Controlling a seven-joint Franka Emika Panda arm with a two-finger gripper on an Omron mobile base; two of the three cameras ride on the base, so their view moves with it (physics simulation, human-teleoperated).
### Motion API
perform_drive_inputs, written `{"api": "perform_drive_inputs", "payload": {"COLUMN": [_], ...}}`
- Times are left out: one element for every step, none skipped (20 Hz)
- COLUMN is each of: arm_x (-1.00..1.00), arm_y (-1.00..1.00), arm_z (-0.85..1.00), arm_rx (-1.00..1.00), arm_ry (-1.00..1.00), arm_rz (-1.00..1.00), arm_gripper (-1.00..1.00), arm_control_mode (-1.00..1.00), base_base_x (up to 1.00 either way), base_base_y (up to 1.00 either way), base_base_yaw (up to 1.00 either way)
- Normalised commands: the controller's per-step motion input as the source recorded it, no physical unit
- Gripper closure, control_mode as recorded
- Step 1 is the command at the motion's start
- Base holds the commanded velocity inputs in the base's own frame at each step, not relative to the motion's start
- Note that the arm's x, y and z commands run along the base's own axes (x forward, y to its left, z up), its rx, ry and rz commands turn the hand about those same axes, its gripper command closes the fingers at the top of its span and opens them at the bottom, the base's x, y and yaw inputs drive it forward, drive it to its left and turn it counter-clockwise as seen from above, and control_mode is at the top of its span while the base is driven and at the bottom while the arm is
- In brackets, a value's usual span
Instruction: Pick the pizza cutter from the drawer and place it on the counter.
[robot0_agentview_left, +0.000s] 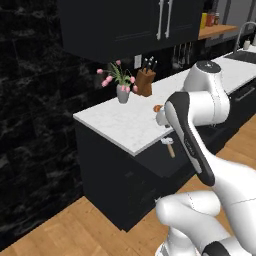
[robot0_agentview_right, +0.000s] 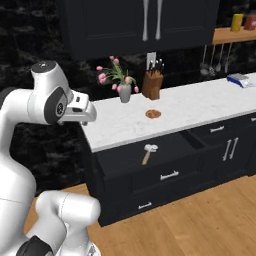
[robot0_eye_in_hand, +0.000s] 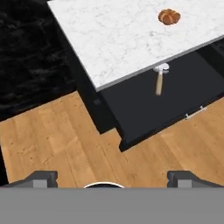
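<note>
The pizza cutter (robot0_agentview_right: 149, 151) lies flat on the floor of the open drawer (robot0_agentview_right: 125, 162), its pale head tucked close under the front edge of the desk (robot0_agentview_right: 200, 107) and its short wooden handle pointing out toward the drawer's silver bar handle (robot0_agentview_right: 169, 175). Nothing else lies near it in the drawer.

I judge it a light, stiff little tool. The head looks smooth and likely slippery, and it sits partly under the desk's overhang, so I would take hold across the wooden handle, near its middle, where the grain should give my fingers some bite and there is open room above.

On the desk, above the cutter and a little further in from the edge, sits a round brown disc (robot0_agentview_right: 153, 114). Further back from it stand a vase of pink flowers (robot0_agentview_right: 124, 91) and, beside the vase, a wooden knife block (robot0_agentview_right: 152, 82).

My hand (robot0_eye_in_hand: 112, 179) holds nothing and is spread wide, its two fingertips well apart at the bottom of the hand view. It hangs high above the wooden floor (robot0_eye_in_hand: 65, 135) in front of the drawer, well apart from the cutter, with the reach down not yet made.
</note>
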Motion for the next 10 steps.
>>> {"api": "perform_drive_inputs", "payload": {"arm_x": [0.0, 0.0, 0.0, 0.0, 0.0, 0.07, 0.07, 0.03, 0.0, 0.0], "arm_y": [0.0, 0.0, 0.0, -0.36, -0.49, -0.56, -0.64, -0.76, -0.87, -1.0], "arm_z": [0.0, 0.0, 0.0, 0.0, 0.0, 0.0, 0.0, 0.0, 0.0, 0.0], "arm_rx": [0.0, 0.0, 0.0, 0.01, 0.02, 0.02, 0.03, 0.05, 0.05, 0.06], "arm_ry": [0.0, 0.0, 0.0, 0.0, 0.0, 0.01, 0.02, 0.01, 0.0, 0.01], "arm_rz": [0.0, 0.0, 0.0, -0.12, -0.15, -0.17, -0.2, -0.21, -0.21, -0.21], "arm_gripper": [-1.0, -1.0, -1.0, -1.0, -1.0, -1.0, -1.0, -1.0, -1.0, -1.0], "arm_control_mode": [1.0, 1.0, 1.0, -1.0, -1.0, -1.0, -1.0, -1.0, -1.0, -1.0], "base_base_x": [0.0, 0.18, 0.01, 0.0, 0.0, 0.0, 0.0, 0.0, 0.0, 0.0], "base_base_y": [0.76, 0.16, 0.0, 0.0, 0.0, 0.0, 0.0, 0.0, 0.0, 0.0], "base_base_yaw": [-0.48, -0.25, -0.14, 0.0, 0.0, 0.0, 0.0, 0.0, 0.0, 0.0]}}
